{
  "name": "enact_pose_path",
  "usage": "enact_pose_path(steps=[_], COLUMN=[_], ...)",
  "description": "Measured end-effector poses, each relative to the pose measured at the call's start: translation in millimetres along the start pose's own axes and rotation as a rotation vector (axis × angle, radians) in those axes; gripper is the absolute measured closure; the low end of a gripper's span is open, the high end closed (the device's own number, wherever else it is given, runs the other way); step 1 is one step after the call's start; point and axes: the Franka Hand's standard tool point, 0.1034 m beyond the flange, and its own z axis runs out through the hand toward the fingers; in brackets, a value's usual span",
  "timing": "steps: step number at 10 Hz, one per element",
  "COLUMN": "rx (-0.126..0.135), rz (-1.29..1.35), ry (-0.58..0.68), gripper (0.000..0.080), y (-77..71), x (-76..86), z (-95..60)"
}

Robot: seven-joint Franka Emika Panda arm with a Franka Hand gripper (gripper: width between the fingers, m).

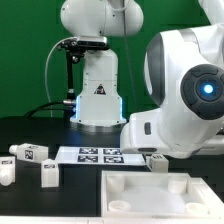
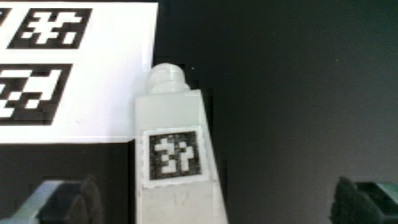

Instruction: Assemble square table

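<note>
The hand (image 2: 203, 203) is spread wide, its fingers (image 2: 50, 203) standing clear on either side of a white leg (image 2: 173, 140) that lies on the black tabletop (image 2: 302, 100); nothing is gripped. One long edge of the leg runs just beside the edge of the marker board (image 2: 71, 100), and bare tabletop lies on its other side. The leg bears a black-and-white tag (image 2: 173, 156) and ends in a rounded peg (image 2: 166, 76). In the exterior view, three other legs (image 1: 28, 152) lie scattered toward the left, and the square panel (image 1: 150, 196) with its raised rim sits at the front.
</note>
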Motion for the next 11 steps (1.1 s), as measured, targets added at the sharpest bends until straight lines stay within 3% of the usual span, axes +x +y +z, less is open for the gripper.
enact_pose_path(steps=[3, 8, 9, 10, 11], rx=[-0.004, -0.009, -0.009, -0.009, -0.009], rz=[0.014, 0.03, 0.03, 0.03, 0.03], ry=[-0.026, -0.035, -0.035, -0.036, -0.036], gripper=[0.015, 0.015, 0.0238, 0.0238, 0.0385], y=[7.2, 5.1, 5.3, 5.3, 5.3], x=[4.9, 8.6, 8.7, 8.7, 8.7], z=[10.8, 27.3, 27.4, 27.5, 27.4])
